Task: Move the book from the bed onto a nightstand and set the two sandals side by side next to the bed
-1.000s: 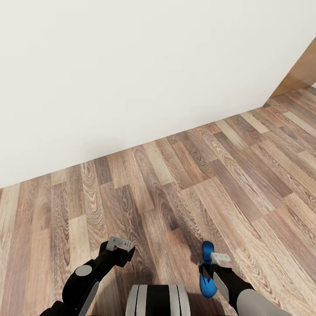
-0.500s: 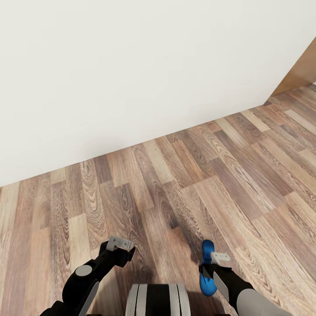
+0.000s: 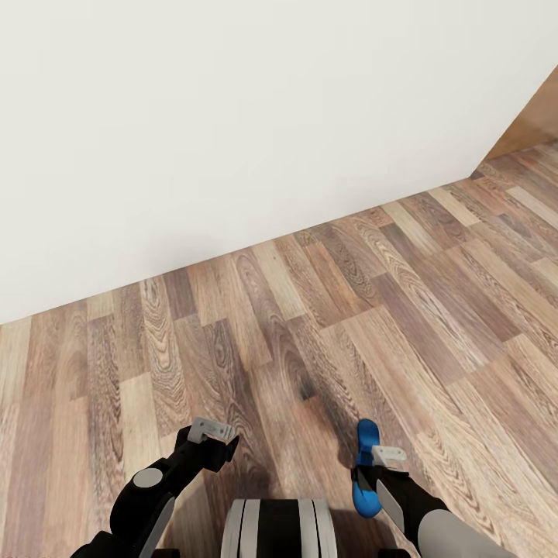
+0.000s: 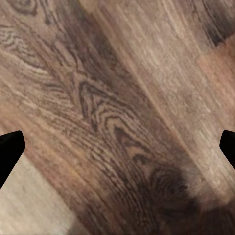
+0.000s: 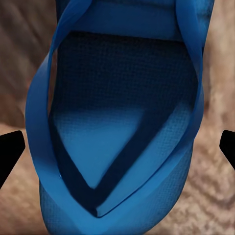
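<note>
One bright blue sandal [image 3: 364,469] lies on the wood floor at the lower right of the head view, with my right gripper [image 3: 387,454] open over it. In the right wrist view the sandal [image 5: 122,147] and its straps span nearly the whole gap between the two dark fingertips [image 5: 11,152]. My left gripper [image 3: 213,431] is held low at the lower left, open and with nothing in it. Under it in the left wrist view is bare floor, with its fingertips [image 4: 10,149] far apart. The book, the bed and the nightstand are out of view.
A plain white wall [image 3: 232,116] stands close ahead and runs diagonally across the view. A light wooden panel [image 3: 539,120] meets it at the far right. Brown plank floor [image 3: 349,310] stretches to the right and toward me. My base [image 3: 279,531] shows at the bottom centre.
The whole picture has drifted slightly, the wall's corner sliding right and up, so the camera has moved. Both arms keep their pose, and the sandal stays at the right gripper.
</note>
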`<state>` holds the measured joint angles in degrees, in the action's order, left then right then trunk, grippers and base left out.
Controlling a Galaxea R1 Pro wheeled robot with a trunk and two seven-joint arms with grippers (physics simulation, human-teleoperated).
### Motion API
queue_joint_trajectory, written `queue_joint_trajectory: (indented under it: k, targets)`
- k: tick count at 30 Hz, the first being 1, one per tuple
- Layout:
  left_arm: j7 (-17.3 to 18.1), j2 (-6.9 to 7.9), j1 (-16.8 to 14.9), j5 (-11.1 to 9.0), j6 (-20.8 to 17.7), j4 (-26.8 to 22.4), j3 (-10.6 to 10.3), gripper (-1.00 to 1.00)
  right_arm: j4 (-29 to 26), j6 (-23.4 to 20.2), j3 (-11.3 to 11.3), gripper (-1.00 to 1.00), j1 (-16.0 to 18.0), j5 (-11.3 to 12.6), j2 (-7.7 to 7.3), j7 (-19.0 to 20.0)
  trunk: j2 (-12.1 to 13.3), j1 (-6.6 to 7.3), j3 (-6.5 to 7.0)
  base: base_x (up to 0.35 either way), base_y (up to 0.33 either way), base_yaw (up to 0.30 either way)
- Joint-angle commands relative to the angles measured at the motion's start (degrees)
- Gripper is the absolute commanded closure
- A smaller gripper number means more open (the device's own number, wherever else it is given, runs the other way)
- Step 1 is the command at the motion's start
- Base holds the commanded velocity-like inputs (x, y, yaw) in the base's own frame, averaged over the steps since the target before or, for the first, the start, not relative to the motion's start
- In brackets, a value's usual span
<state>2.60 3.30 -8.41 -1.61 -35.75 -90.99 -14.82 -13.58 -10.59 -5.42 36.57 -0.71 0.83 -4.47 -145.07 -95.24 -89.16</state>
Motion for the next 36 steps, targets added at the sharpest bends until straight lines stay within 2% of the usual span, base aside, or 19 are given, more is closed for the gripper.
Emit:
queue_joint_trajectory:
  k: [1, 36]
  targets:
    - [0.0, 0.04, 0.0, -0.2, -0.3, -0.1, 0.0, -1.0, -0.1, -0.3, -0.4, -1.0, 0.0, -0.1, 0.05, -0.1, 0.0, 0.01, -0.03, 0.0, 0.0, 0.0]
    - [0.0, 0.04, 0.0, -0.1, 0.2, -0.1, 0.0, -1.0, -0.1, -0.3, 0.0, -1.0, 0.1, -0.2, 0.05, -0.1, 0.0, 0.01, -0.03, 0.0, 0.0, 0.0]
